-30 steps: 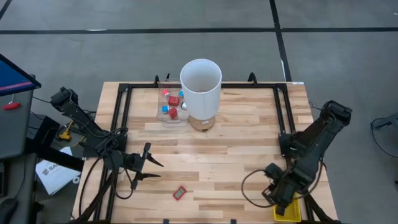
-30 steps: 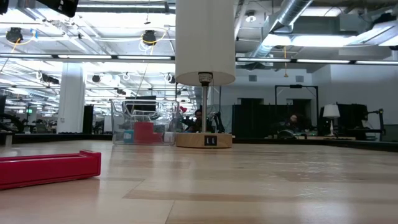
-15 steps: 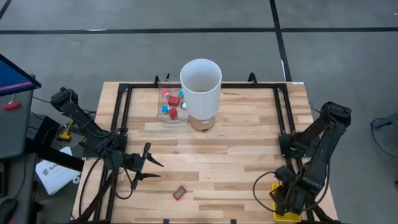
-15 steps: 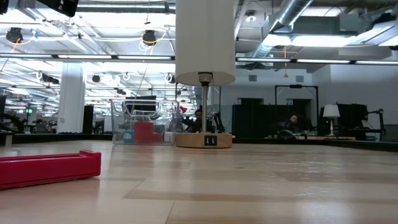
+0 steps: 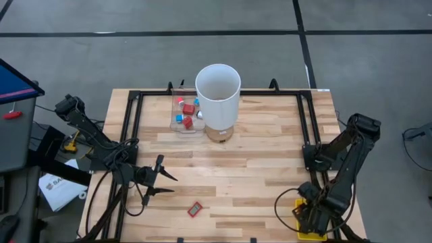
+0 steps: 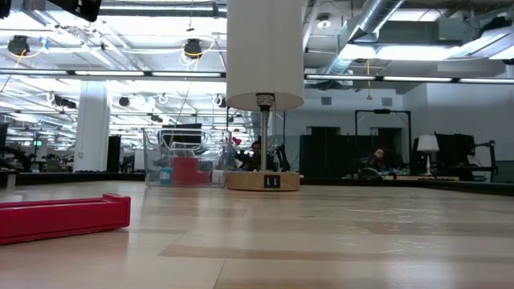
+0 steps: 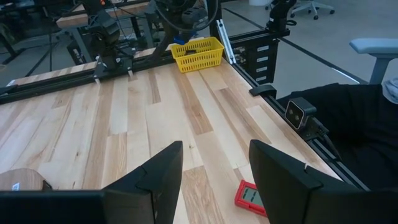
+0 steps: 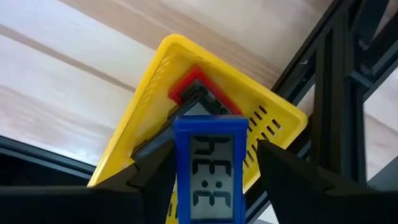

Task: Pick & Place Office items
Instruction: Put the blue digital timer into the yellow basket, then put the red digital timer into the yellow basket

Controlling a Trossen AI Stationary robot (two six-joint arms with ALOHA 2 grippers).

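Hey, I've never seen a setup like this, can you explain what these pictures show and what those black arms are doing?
Two robot arms work at a wooden table. One camera looks down from above, one sits at table height, one rides on each wrist. The left gripper waits, open and empty, near a red clock lying on the table. The right gripper has a blue clock between its fingers, above a yellow basket that already has a red one inside. A clear box of small pieces stands beside a white cylinder.

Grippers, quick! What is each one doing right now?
Left gripper: open, empty, above the table.
Right gripper: over the yellow basket, blue clock between its fingers; grip cannot be told.
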